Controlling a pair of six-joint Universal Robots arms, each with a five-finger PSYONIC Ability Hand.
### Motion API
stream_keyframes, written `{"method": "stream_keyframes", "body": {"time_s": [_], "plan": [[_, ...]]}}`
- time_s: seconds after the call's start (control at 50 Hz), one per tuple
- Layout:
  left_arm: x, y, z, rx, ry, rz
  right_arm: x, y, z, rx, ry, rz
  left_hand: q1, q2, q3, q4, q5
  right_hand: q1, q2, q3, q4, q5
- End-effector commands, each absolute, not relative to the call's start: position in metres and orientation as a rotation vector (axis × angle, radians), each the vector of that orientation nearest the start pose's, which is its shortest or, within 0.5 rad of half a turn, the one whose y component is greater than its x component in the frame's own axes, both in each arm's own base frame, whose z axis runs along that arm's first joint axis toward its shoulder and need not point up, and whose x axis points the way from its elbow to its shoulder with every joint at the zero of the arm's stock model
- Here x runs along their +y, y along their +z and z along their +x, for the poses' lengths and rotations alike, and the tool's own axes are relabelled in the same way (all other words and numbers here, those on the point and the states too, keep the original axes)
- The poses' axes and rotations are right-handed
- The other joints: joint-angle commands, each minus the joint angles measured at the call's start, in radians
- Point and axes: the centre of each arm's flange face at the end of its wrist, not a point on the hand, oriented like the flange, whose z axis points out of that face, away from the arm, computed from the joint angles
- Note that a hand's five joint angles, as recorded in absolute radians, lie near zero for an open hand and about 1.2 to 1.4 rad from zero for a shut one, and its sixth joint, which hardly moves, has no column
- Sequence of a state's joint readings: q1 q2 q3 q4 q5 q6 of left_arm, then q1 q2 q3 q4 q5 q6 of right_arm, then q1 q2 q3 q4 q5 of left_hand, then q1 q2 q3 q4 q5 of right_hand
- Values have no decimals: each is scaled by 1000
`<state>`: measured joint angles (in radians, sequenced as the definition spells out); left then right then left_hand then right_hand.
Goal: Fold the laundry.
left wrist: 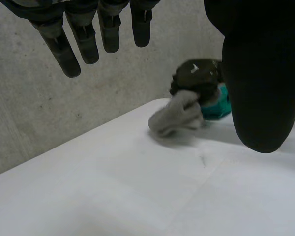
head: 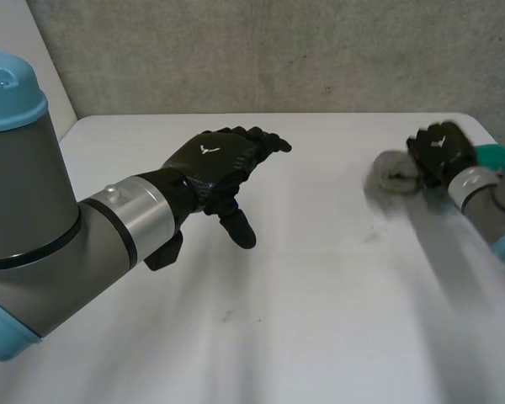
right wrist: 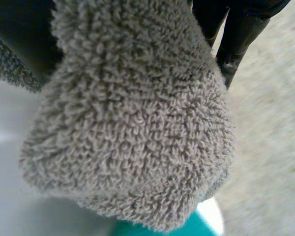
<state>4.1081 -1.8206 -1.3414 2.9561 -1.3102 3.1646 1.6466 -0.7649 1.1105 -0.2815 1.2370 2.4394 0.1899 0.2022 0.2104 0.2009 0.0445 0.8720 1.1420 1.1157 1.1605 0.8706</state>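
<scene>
The right robot hand has its fingers curled tight round a grey towel at the far right corner of the white worktop. The towel is a bunched lump with its looped pile bulging out past the palm, not a flat sheet. Whether its underside touches the surface or hangs just above it I cannot tell. Just beside the towel, on the side away from the open worktop, sits a teal thing; too little of it shows to say what it is. A grip on the gathered bulk suits carrying rather than folding, so I judge the towel is being put away onto the teal thing.

The left robot hand hovers over the middle of the worktop, well apart from the towel. Its fingers are straight and relaxed, its thumb points down, and it holds nothing. It just waits there while the right hand puts the towel away.

The worktop is smooth, matt white with a few faint dark marks. Behind its far edge stands a rough grey wall like bare concrete
</scene>
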Motion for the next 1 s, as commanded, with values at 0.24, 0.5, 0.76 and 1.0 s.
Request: {"method": "stream_keyframes", "body": {"time_s": [0.24,0.5,0.76,1.0], "plan": [[-193,281,-323,-1897,1529,-850,-554,240,101,1724,-2726,-973,35,23,15,24,6,524,254,281,236,351],[-190,277,-324,-1902,1513,-857,-553,159,64,1845,-2390,-1080,35,23,15,24,6,524,254,281,236,351],[-192,274,-325,-1911,1501,-852,-545,141,30,1917,-2310,-1064,38,26,18,27,9,524,254,281,236,351],[-191,274,-325,-1910,1496,-843,-536,137,19,1925,-2248,-1070,41,29,21,30,12,524,254,281,236,351]]}}
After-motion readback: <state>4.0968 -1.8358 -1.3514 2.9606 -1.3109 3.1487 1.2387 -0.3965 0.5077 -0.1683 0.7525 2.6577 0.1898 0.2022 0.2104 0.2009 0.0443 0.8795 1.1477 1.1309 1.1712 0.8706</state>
